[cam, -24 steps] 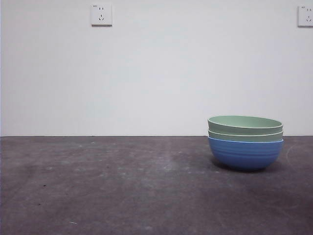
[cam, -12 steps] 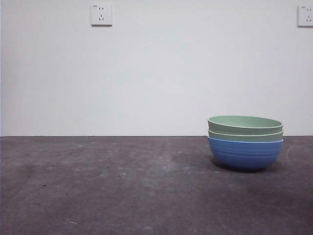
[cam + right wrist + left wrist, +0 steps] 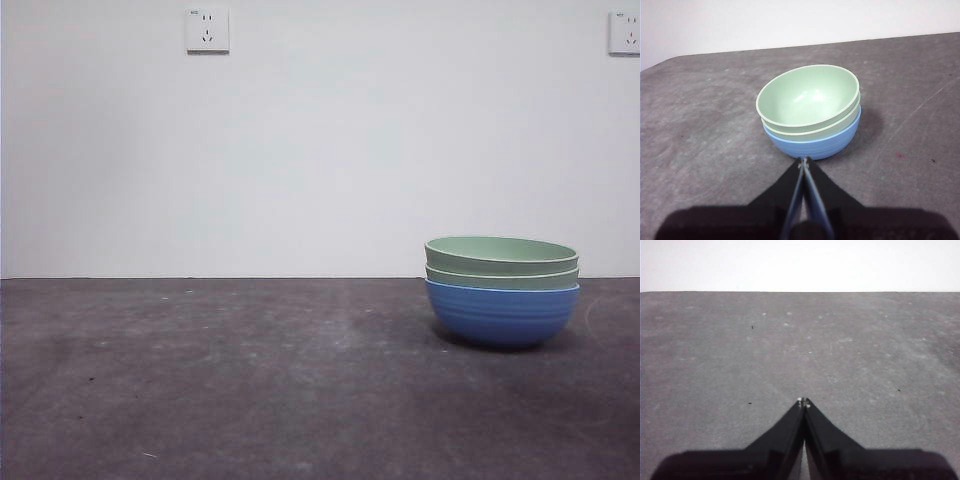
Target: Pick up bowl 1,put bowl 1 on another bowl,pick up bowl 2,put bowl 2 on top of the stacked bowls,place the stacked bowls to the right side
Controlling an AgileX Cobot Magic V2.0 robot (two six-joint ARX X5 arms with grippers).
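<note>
The stacked bowls (image 3: 501, 290) stand on the right part of the dark table. A blue ribbed bowl (image 3: 501, 314) is at the bottom, and two pale green bowls (image 3: 501, 262) are nested in it. In the right wrist view the same stacked bowls (image 3: 810, 112) sit just beyond my right gripper (image 3: 803, 161), which is shut, empty and apart from them. My left gripper (image 3: 803, 402) is shut over bare table with no bowl near it. Neither arm shows in the front view.
The grey table (image 3: 250, 380) runs back to a white wall with two power sockets (image 3: 207, 30). The table's far edge (image 3: 790, 47) lies behind the stack in the right wrist view.
</note>
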